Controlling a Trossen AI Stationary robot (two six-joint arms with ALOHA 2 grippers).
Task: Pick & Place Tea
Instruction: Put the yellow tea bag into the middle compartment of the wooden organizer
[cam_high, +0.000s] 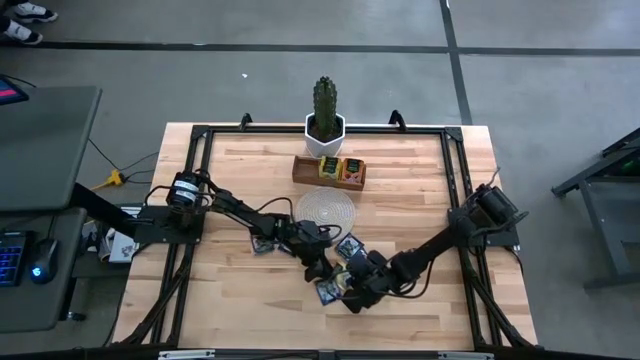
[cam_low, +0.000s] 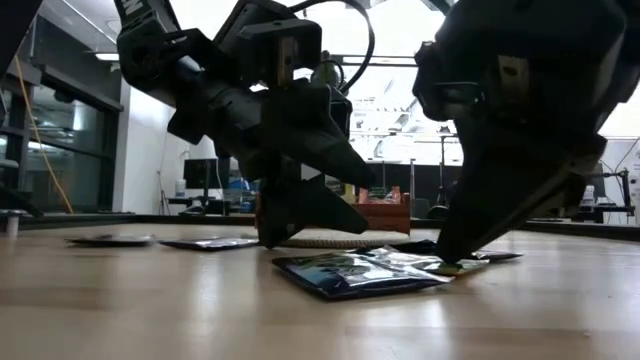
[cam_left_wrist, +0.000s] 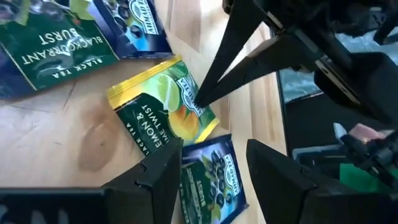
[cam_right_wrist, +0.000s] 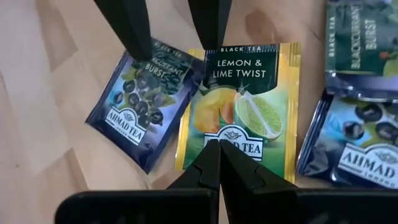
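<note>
While the left gripper (cam_left_wrist: 208, 165) stands wide over the edge where the yellow sachet (cam_right_wrist: 239, 112) overlaps a blue sachet (cam_right_wrist: 140, 112), the right gripper (cam_right_wrist: 219, 163), pressed shut to a point, rests its tip on the yellow sachet's far side, seemingly pinning it to the table (cam_high: 420, 180). One left finger (cam_right_wrist: 127, 25) sits over the blue sachet and the other over the yellow sachet's top edge, so a close from here could catch both packets. I would shift the left gripper toward the yellow sachet until both fingers straddle that edge alone, lower until they touch the wood, then close while the right tip keeps the packet from sliding. More blue sachets lie just beyond the right gripper. The tray (cam_high: 329, 170), already holding some tea, waits well beyond both grippers, past the round mat (cam_high: 325, 210).
</note>
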